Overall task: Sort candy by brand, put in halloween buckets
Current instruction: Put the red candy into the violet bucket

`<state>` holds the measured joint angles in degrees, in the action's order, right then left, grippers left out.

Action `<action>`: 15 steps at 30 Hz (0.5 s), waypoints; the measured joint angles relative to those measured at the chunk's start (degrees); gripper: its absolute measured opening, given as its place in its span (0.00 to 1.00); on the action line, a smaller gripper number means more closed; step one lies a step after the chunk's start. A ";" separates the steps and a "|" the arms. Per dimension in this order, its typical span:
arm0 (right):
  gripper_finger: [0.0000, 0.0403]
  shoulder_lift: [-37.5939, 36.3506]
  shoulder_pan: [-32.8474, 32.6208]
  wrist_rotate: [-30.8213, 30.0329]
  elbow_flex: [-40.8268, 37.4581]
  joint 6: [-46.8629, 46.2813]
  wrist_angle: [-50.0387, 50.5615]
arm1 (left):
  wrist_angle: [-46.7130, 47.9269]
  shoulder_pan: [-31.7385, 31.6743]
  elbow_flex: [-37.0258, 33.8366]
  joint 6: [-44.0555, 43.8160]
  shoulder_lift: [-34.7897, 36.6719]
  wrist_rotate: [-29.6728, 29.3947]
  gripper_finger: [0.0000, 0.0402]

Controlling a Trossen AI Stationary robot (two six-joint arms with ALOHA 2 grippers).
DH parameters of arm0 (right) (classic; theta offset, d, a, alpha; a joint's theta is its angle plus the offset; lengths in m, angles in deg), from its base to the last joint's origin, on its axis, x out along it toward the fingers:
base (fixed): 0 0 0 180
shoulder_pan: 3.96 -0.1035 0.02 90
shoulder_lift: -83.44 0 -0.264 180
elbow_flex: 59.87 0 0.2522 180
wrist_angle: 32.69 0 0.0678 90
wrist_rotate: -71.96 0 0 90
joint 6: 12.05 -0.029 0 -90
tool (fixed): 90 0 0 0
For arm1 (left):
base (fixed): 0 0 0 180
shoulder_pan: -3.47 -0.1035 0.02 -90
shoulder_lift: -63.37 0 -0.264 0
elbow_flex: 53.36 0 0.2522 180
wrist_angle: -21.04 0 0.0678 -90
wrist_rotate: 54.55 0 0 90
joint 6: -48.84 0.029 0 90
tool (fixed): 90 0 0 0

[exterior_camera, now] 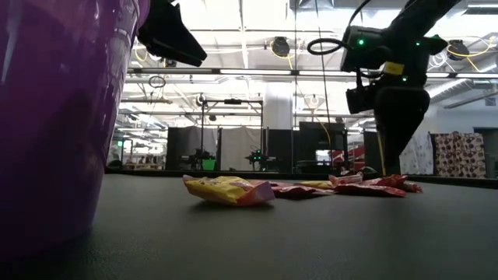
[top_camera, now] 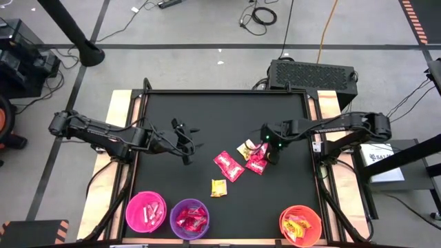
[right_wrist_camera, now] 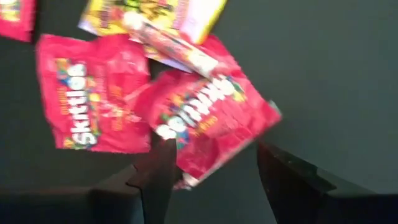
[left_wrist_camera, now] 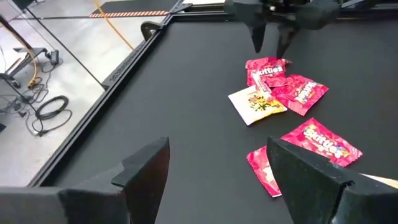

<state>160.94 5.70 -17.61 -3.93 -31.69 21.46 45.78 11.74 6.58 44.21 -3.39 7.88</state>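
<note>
Between my right gripper (right_wrist_camera: 208, 165) fingers, spread and empty: red packet (right_wrist_camera: 208, 115), topmost in pile. Step: picking candy. Next: drop, pinch, carry to purple bucket (top_camera: 189, 219). Left gripper (top_camera: 187, 141) parked open, well apart.

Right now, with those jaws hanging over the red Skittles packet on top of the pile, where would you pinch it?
Probably its free edge, coming straight down. The red Skittles packet lies flat and overlaps its neighbours, so a side approach would shove the pile. The right gripper, jaws open, already hangs over that edge, which sticks out over the bare table.
</note>
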 joint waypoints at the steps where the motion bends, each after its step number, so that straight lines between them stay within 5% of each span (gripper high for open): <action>1: 0.53 -0.08 0.54 -0.02 0.00 -0.90 0.80 | 0.00 0.00 0.00 0.49 0.00 0.00 0.68; 15: 0.46 1.80 5.39 2.94 0.02 -12.36 -1.86 | -0.20 -0.02 0.02 0.60 0.02 0.20 0.68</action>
<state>162.74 11.09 -14.67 -3.91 -44.05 19.60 45.58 11.72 6.60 44.81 -3.37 8.08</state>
